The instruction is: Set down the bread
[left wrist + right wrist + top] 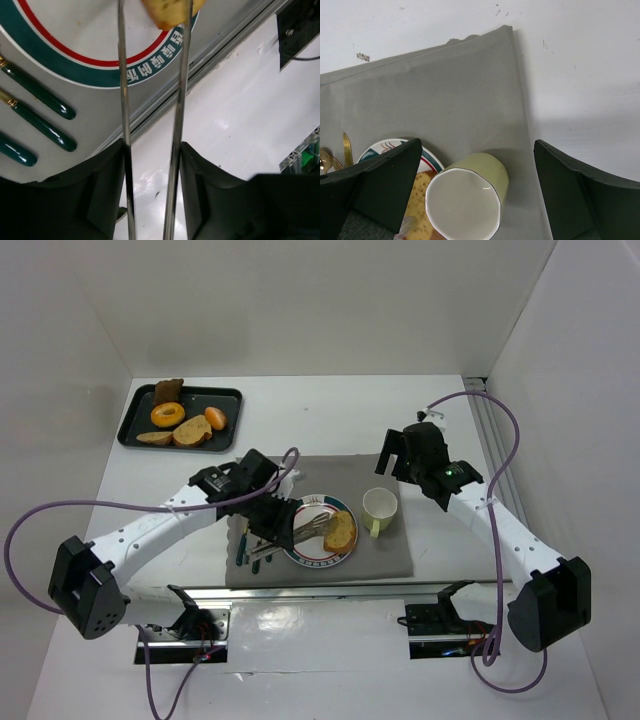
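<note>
A slice of toasted bread (pixel 341 530) lies on the right side of a white plate (pixel 318 560) with a green and red rim, on a grey placemat (pixel 390 555). My left gripper (pixel 265 525) is half open around metal tongs (pixel 308 528). In the left wrist view the two tong arms (pixel 122 100) run between my fingers (pixel 105 190) to either side of the bread (pixel 170 12). I cannot tell whether they pinch it. My right gripper (pixel 405 455) is open and empty above and behind a pale green cup (pixel 379 508).
Green-handled cutlery (pixel 40 95) lies left of the plate (pixel 75 50). A black tray (pixel 130 420) at the far left holds a donut (pixel 167 414) and other baked pieces. The right wrist view shows the cup (pixel 465 202), bread (pixel 420 200) and placemat (pixel 445 90).
</note>
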